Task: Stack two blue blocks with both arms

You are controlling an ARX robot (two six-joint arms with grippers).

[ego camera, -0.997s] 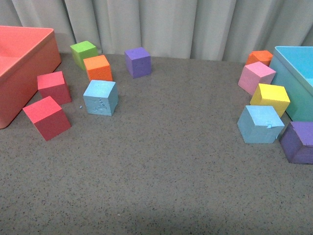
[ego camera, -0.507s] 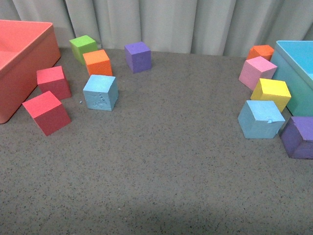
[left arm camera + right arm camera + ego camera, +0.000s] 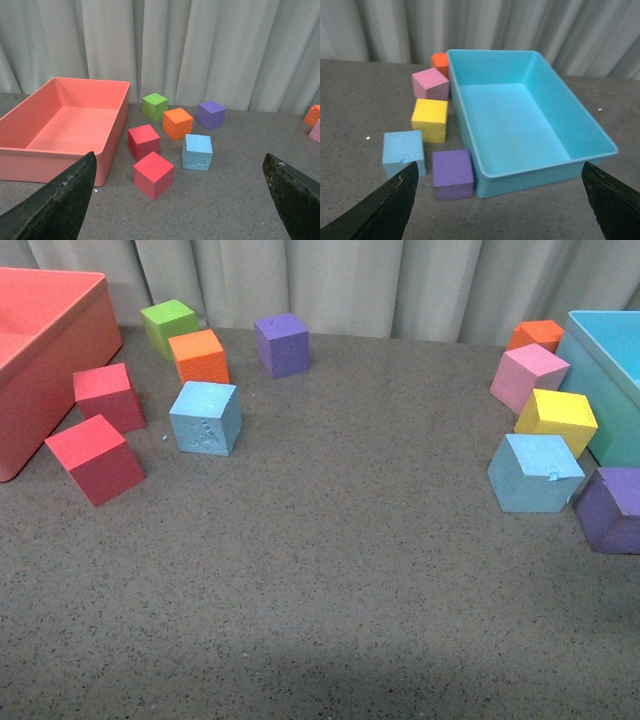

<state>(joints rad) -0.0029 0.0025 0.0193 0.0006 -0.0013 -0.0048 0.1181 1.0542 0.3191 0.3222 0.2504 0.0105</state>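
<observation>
Two blue blocks are logged, and neither has been handled. Against the front views of the previous second, every item sits slightly higher in frame by the same step. Spacing between items is unchanged, so the shift is judged to be the camera's, not the blocks'.

The embossed blue block (image 3: pixel 205 418) lies flat on the tabletop (image 3: pixel 330 570) at about 10 o'clock from its middle. The orange cube (image 3: pixel 199 356) is just beside it at its 12 o'clock, and a red cube (image 3: pixel 96 459) is near at its 8 o'clock.

The nicked blue block (image 3: pixel 534 474) lies at about 3 o'clock, turned askew. The yellow cube (image 3: pixel 556 421) stands at its 1 o'clock and a purple cube (image 3: pixel 612 510) close at its 4 o'clock. Whether they touch cannot be settled. The turquoise bin (image 3: pixel 585 365) stands just behind that group.

Neither arm appears in the front view. The left claw (image 3: pixel 179 165) is released, its fingers spread wide with nothing between them, and faces the embossed block from a distance. The right claw (image 3: pixel 499 170) is likewise released and empty, looking down on the nicked block and the bin.

Finding: no grasp has begun and the stacking stands at its start. The two blocks lie well apart, so at least one must be lifted and carried across.
</observation>
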